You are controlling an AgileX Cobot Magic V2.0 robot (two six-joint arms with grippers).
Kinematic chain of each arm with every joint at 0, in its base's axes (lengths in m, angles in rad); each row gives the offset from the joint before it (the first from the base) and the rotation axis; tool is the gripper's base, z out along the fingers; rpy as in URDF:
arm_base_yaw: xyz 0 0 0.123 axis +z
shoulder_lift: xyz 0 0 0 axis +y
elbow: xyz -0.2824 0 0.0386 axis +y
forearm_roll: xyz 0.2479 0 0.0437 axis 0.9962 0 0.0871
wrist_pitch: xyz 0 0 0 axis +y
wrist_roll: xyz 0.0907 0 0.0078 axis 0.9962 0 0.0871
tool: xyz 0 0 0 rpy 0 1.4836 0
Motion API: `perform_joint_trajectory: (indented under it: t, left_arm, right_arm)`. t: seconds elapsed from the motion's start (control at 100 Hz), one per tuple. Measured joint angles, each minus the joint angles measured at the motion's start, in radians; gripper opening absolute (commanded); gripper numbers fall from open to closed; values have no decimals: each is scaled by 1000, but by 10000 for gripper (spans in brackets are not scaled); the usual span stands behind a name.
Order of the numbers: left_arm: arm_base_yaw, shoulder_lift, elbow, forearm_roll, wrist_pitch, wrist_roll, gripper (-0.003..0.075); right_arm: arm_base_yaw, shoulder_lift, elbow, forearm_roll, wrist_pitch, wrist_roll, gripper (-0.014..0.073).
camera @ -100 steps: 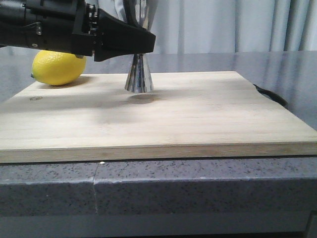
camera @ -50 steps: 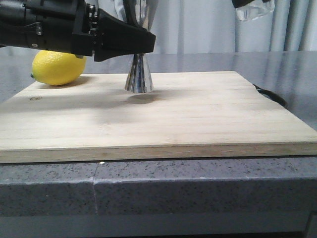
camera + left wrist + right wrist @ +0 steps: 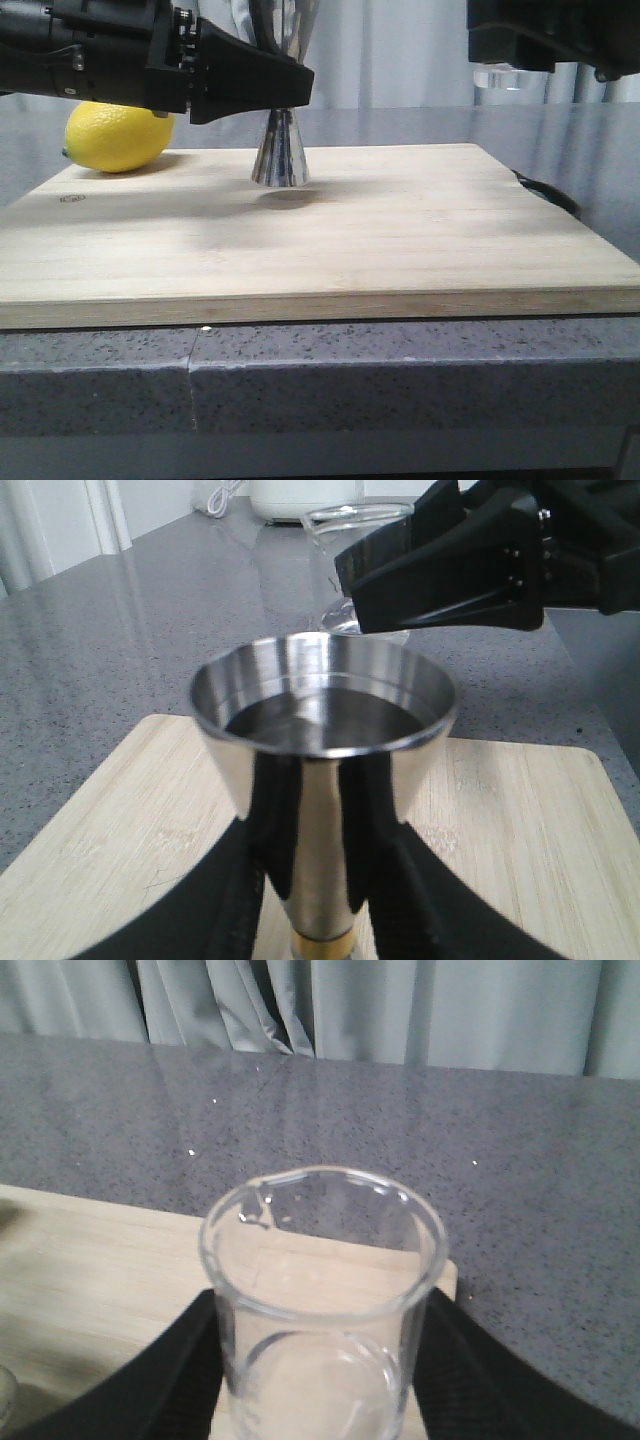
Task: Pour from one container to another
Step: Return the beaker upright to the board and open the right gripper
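My left gripper [image 3: 285, 92] is shut on the steel jigger [image 3: 280, 155] at its narrow waist, holding it upright with its base just over the cutting board [image 3: 330, 250]. In the left wrist view the jigger's [image 3: 322, 725] upper cup shows a dark reflective surface inside, and my left gripper [image 3: 320, 880] clamps it below the cup. My right gripper [image 3: 540, 40] hangs high at the right, shut on the clear glass beaker [image 3: 503, 78], upright. From the right wrist, the beaker [image 3: 322, 1290] looks empty apart from droplets near its lip, sitting between the fingers of my right gripper [image 3: 322, 1370].
A yellow lemon [image 3: 118, 135] lies at the board's far left corner. A black handle [image 3: 548, 192] sticks out at the board's right edge. Grey stone countertop [image 3: 400, 370] surrounds the board. A white appliance [image 3: 300, 495] stands far behind.
The right gripper with the beaker has come down into the top right of the front view, and the beaker has gone from tilted to upright. The left gripper and jigger have stayed put.
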Motion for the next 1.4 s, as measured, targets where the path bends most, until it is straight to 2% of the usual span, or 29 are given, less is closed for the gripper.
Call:
perform_joint_trajectory:
  t: [0.3, 0.59, 1.01, 1.23, 1.4]
  left_arm:
    - [0, 0, 0, 0, 0, 0, 187]
    - [0, 0, 0, 0, 0, 0, 187]
    - [0, 0, 0, 0, 0, 0, 187]
    - [0, 0, 0, 0, 0, 0, 187]
    - [0, 0, 0, 0, 0, 0, 187]
  right_arm:
    - [42, 148, 6, -7, -169, 34, 304]
    - [56, 246, 6, -75, -221, 44, 304]
    - [56, 327, 6, -85, -305, 46, 308]
    - [56, 332, 6, -85, -309, 46, 459]
    - [56, 332, 6, -85, -313, 49, 485]
